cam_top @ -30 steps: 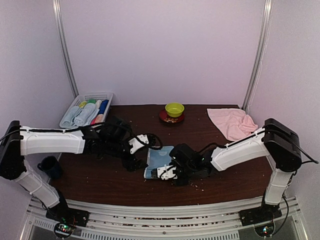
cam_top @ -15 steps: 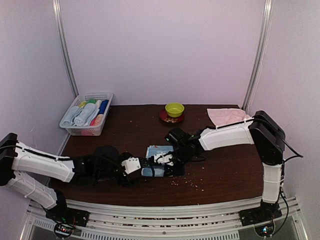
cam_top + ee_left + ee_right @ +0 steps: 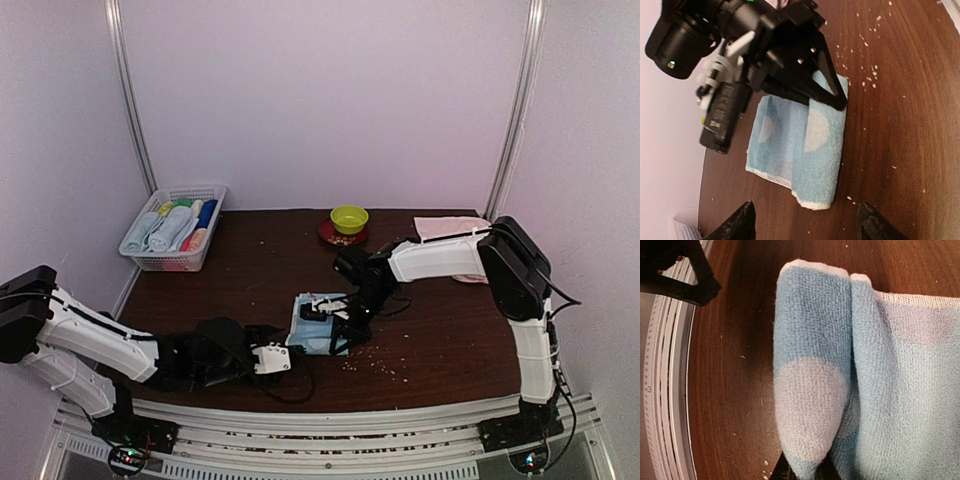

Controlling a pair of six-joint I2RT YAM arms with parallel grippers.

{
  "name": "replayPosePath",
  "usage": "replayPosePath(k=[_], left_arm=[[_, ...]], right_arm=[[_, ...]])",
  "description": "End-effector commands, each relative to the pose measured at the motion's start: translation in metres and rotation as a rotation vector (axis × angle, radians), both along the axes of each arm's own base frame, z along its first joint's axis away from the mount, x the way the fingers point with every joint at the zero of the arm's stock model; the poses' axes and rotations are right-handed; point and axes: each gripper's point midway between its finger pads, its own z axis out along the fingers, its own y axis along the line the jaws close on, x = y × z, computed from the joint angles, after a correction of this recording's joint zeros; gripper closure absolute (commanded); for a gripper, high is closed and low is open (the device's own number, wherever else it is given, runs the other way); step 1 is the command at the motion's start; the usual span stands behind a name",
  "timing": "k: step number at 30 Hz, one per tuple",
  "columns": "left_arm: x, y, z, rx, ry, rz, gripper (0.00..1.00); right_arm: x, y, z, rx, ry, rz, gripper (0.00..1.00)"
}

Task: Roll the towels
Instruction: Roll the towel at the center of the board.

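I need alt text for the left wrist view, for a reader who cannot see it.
A light blue towel with white patches lies partly folded on a dark wooden table scattered with crumbs. The right claw grips its far edge; the left claw is open, not touching the near edge.

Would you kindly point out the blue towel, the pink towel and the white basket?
blue towel (image 3: 790,150), left wrist view, its middle.
pink towel (image 3: 445,225), top external view, its visible far part.
white basket (image 3: 165,262), top external view, its front wall.
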Motion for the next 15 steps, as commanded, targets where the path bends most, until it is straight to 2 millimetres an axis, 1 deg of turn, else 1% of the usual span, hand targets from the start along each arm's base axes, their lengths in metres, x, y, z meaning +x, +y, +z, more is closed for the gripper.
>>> replayPosePath(k=[1, 6, 10, 15], left_arm=[[0.01, -0.013, 0.004, 0.026, -0.092, 0.015, 0.31], [0.012, -0.021, -0.01, 0.073, -0.104, 0.003, 0.36], [0.012, -0.025, -0.015, 0.077, -0.117, -0.003, 0.43], [0.012, -0.03, -0.024, 0.105, -0.127, -0.011, 0.48]], right_arm=[[-0.024, -0.033, -0.03, -0.163, 0.151, -0.005, 0.93], [-0.022, -0.034, -0.03, -0.174, 0.16, -0.006, 0.93], [-0.021, -0.035, -0.032, -0.176, 0.167, -0.013, 0.94], [-0.021, -0.036, -0.034, -0.181, 0.172, -0.014, 0.94]])
